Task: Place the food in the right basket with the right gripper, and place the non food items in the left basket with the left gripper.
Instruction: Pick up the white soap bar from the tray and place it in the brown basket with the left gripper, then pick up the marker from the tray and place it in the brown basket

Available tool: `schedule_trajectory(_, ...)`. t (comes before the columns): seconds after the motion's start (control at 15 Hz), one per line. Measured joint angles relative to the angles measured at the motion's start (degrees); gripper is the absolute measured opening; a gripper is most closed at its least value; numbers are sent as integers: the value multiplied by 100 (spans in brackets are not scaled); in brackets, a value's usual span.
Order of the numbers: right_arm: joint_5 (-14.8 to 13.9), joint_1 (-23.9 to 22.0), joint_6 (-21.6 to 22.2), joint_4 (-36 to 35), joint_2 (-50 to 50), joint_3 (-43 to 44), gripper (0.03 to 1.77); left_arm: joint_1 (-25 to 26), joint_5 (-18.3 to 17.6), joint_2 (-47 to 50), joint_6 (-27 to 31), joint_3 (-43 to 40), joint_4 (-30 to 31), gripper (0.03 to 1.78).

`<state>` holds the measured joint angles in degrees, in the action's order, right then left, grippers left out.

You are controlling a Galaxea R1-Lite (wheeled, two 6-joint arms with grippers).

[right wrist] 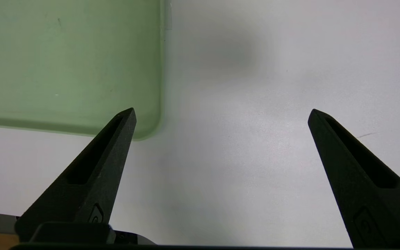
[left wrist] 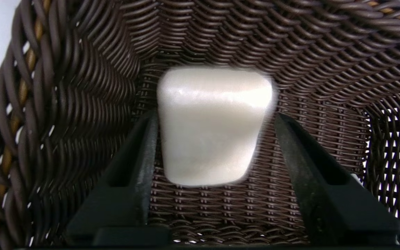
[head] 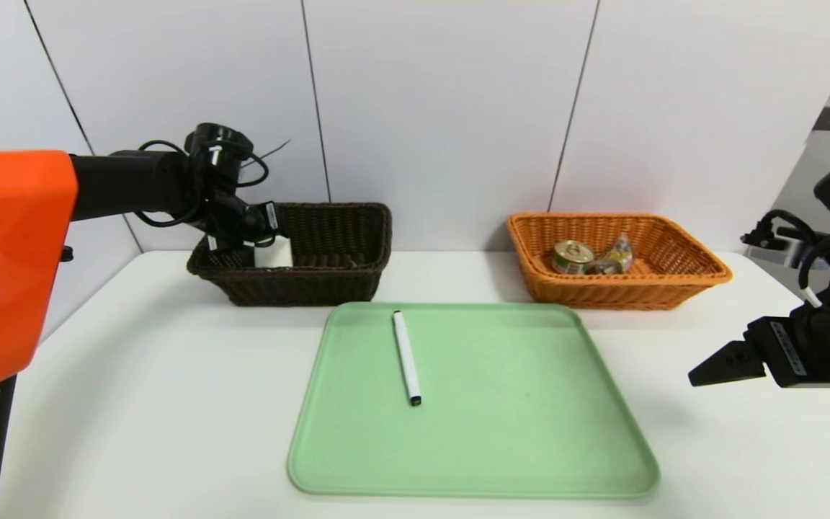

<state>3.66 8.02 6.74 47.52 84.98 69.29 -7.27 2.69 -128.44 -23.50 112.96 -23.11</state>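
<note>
Head view, nearest: your white marker (head: pixel 406 357) lies on the green tray (head: pixel 472 496), awaiting pickup.
Right gripper: parked over the table beside the tray, its fingers spread and empty (right wrist: pixel 222 109).
Left gripper: at the dark brown wicker basket (head: pixel 300 288), fingers parted around the white block (left wrist: pixel 214 139), which you appear to have released inside.
Orange wicker basket, far right: holds your pull-tab tin (head: pixel 572 256) and wrapped snack packet (head: pixel 615 256).
Progress: food done, block apparently delivered; the marker remains.
</note>
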Motion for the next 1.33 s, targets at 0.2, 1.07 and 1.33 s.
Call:
schedule_trajectory(0.2, -7, 2, 0, 5, -33, -2, 171, -6, 0, -12, 2, 0, -1, 136)
schedule_trajectory(1.07, 9, 77, 20, -6, -130, -132, 171, -2834, 1053, 1992, -1197, -11, -2118, 164)
schedule_trajectory(1.33, 20, 85, 48, -6, -235, -289, 171, -3551, 1128, 1620, -2096, -11, -2867, 167)
